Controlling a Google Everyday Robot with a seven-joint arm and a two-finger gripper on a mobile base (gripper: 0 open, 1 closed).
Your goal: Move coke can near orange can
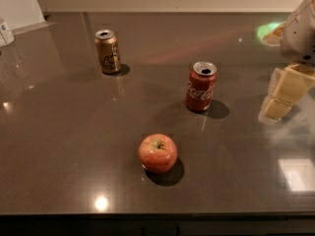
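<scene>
The coke can (201, 86) is red with white script and an open silver top. It stands upright on the dark countertop, right of centre. The orange can (108, 51) is golden-bronze with a dark and white emblem. It stands upright at the back left, well apart from the coke can. My gripper (286, 93), cream-coloured under a white arm, hangs at the right edge of the view. It is to the right of the coke can, clear of it, and holds nothing.
A red apple (157, 153) sits in front, between the cans and the counter's near edge (147, 214). A white object (5, 32) shows at the far left edge. A wall runs along the back of the counter.
</scene>
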